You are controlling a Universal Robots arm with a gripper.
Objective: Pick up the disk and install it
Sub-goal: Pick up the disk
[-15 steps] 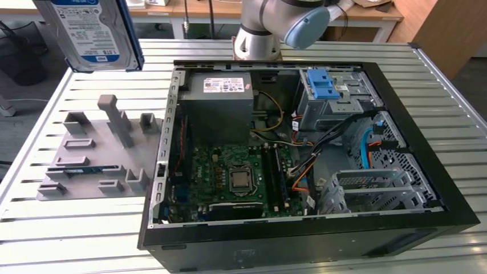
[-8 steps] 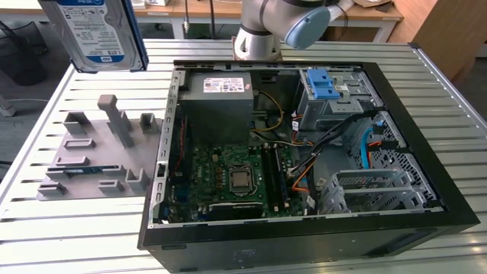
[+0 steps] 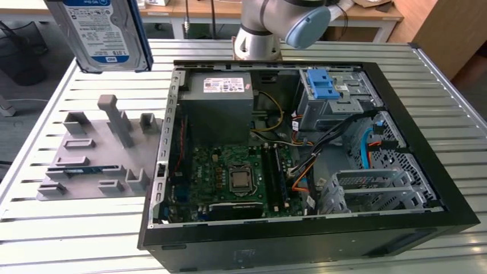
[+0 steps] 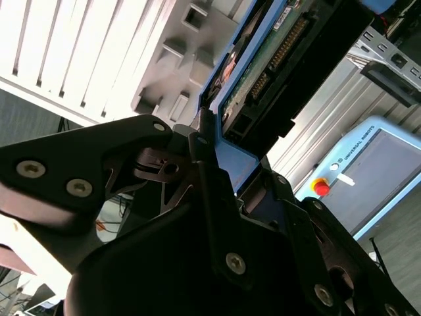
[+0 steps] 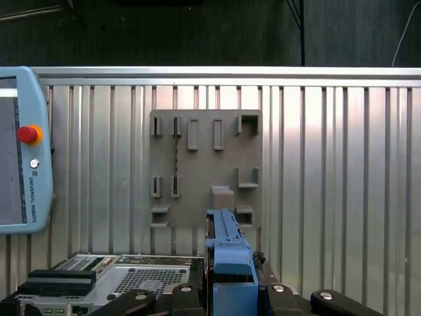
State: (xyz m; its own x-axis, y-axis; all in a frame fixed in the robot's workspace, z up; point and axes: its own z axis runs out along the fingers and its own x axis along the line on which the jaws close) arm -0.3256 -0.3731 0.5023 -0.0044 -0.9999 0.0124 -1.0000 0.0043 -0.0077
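One gripper [image 5: 230,293] is closed on the disk [image 5: 227,247]. In the first wrist view, its black fingers [image 5: 279,294] press the blue carrier frame from both sides and the drive is seen edge-on. In the second wrist view, the disk [image 4: 276,59] shows its green circuit board and connector row, with the blue frame running down into the black gripper body [image 4: 217,158].

In the exterior view, the disk [image 3: 99,34] is held in the air at the exterior view's left, upright, with its white label and blue band facing the camera. It is clear of the slatted metal table [image 3: 76,222].

Below the disk lies a grey fixture plate [image 3: 99,154] with raised blocks and slots. Just beside the plate, toward the exterior view's right, an open computer case [image 3: 304,251] rests on its side. Inside it are a power supply box [image 3: 216,105], a green motherboard [image 3: 236,174] and a grey drive cage [image 3: 335,100] with a blue latch.

The arm [image 3: 266,28] rises behind the case. A teach pendant [image 5: 20,151] with a red button lies on the table.
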